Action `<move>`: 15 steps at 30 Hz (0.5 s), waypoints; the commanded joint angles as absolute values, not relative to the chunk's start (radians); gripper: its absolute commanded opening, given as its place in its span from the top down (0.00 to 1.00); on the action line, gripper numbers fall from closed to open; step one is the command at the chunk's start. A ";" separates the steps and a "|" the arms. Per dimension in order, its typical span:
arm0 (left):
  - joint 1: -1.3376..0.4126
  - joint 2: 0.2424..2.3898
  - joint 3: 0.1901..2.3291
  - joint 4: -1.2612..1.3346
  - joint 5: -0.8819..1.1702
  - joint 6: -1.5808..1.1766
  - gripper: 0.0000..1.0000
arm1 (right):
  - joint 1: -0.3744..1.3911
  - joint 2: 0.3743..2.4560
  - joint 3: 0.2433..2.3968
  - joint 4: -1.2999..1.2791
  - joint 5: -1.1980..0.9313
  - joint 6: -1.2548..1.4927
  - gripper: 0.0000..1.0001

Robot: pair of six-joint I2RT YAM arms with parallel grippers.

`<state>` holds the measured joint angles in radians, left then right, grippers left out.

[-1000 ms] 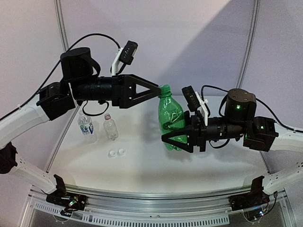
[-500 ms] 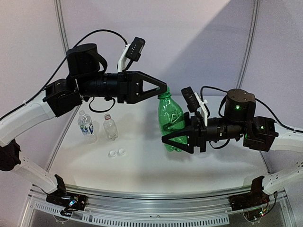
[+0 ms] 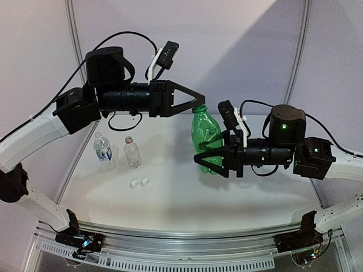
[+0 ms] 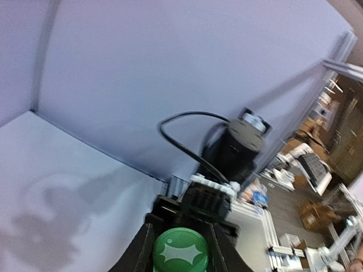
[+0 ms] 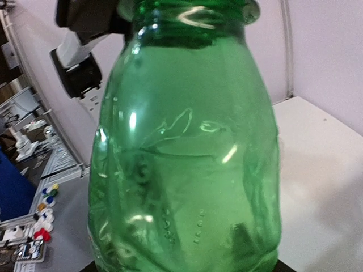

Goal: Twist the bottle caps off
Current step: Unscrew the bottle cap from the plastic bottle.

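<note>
Green cap (image 4: 180,253) sits on the neck of the green bottle (image 3: 205,136), at mid-bench height above the bench (image 3: 170,198), and is pinched between the closed fingers of the left end effector (image 3: 198,103). The right end effector (image 3: 205,161) is clamped part-open round the lower body of the same bottle, which appears to be held clear of the bench.

Key relation: the cap lies at the very tip of the left end effector, which reaches in nearly level from the left. The bottle's long axis runs near upright, neck uppermost, leaning slightly towards the left arm. The left arm is therefore the nearer to the cap, and the right arm serves as the brace. The unscrewing turn probably depends on the bottle not slipping in the right grip.

At far left stand a labelled clear bottle (image 3: 103,152) and an unlabelled clear bottle (image 3: 131,152), both upright and uncapped, with two white caps (image 3: 140,183) lying just in front.
</note>
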<state>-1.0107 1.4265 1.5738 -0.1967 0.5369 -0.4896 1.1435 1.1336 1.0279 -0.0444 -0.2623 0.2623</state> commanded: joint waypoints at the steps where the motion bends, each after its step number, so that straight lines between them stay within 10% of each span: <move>1: -1.062 1.512 1.709 -0.433 0.272 -0.526 0.76 | 1.143 1.165 1.116 -0.182 0.037 0.174 1.00; 15: -1.097 1.598 1.858 -0.531 0.060 -0.546 0.74 | 1.143 1.238 1.163 -0.195 0.290 0.131 1.00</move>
